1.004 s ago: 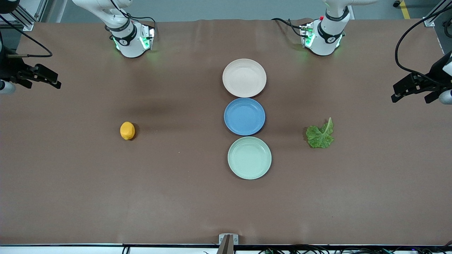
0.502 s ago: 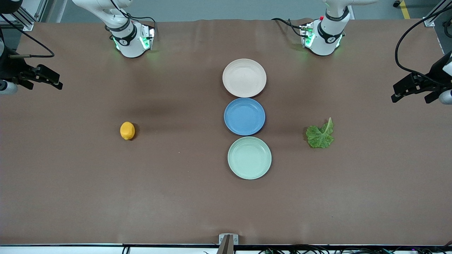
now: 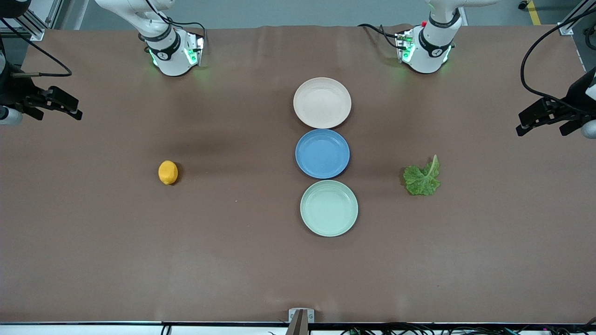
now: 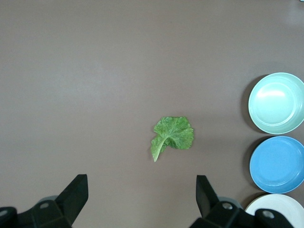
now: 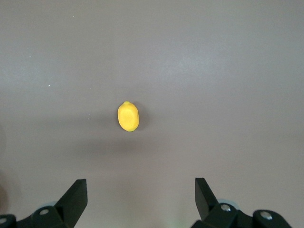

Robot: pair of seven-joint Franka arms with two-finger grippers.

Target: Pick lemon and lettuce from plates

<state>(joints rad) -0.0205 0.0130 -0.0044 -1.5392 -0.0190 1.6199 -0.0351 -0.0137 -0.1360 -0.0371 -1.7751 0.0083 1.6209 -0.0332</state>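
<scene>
Lemon [image 3: 168, 172] and lettuce [image 3: 422, 177] both lie on the bare brown tabletop [image 3: 139, 242], and neither one is on a plate.

Starting from my jaws: the left gripper [image 4: 142, 199] hangs in the air at the left arm's end of the tabletop, jaws spread wide apart and holding nothing. Through its wrist camera I see the two dark fingers [image 4: 76, 194] framing open tabletop, with the lettuce lying flat between and ahead of them, well apart from both. The right gripper [image 5: 141, 197] hangs at the right arm's end of the tabletop, jaws also wide apart and empty. Its wrist camera shows the lemon alone on the brown surface, ahead of the fingers and not touched.

Moving outward, the lettuce is a crinkled green leaf with a pale stem rib, toward the left arm's end. The lemon is a small yellow-orange oval toward the right arm's end.

Between them, three round plates sit in a line down the middle of the tabletop, each just beside the next. The cream plate [image 3: 322, 102] is farthest from the front camera, the blue plate [image 3: 322, 153] is in the middle, and the mint green plate [image 3: 329, 208] is nearest. All three hold nothing.
</scene>
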